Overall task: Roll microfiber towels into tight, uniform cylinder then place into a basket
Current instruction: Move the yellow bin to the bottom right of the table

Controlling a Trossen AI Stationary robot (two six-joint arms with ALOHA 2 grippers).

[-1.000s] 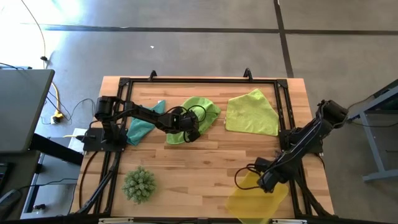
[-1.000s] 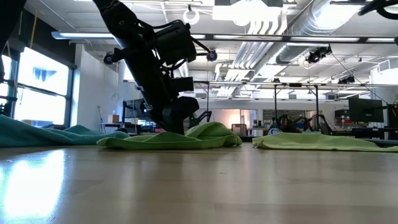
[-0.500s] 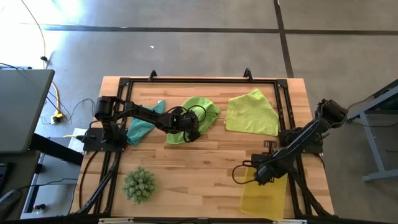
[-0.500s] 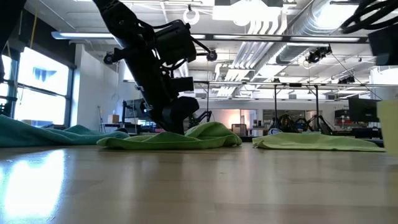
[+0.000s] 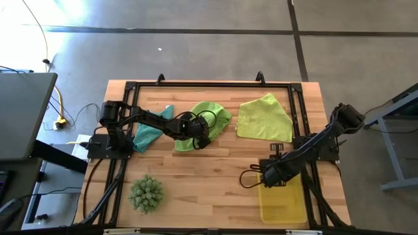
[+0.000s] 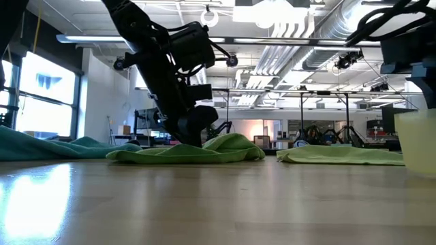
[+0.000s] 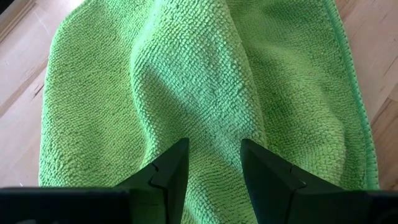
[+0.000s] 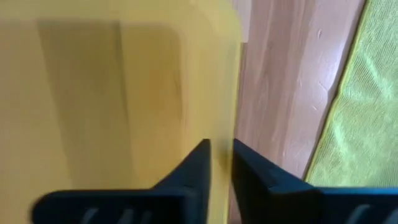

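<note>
Wooden table (image 5: 215,176): left gripper (image 7: 214,163), jaws parted, straddles a fold of the bright green towel (image 7: 205,81); right gripper (image 8: 221,163), jaws narrow, opens around the basket (image 8: 124,87) wall at the near right.

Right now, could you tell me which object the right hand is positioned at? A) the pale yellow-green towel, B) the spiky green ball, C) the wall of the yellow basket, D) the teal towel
C: the right hand has its fingers on either side of the yellow basket wall in the right wrist view, and the high view shows it at the basket's far end.
</note>
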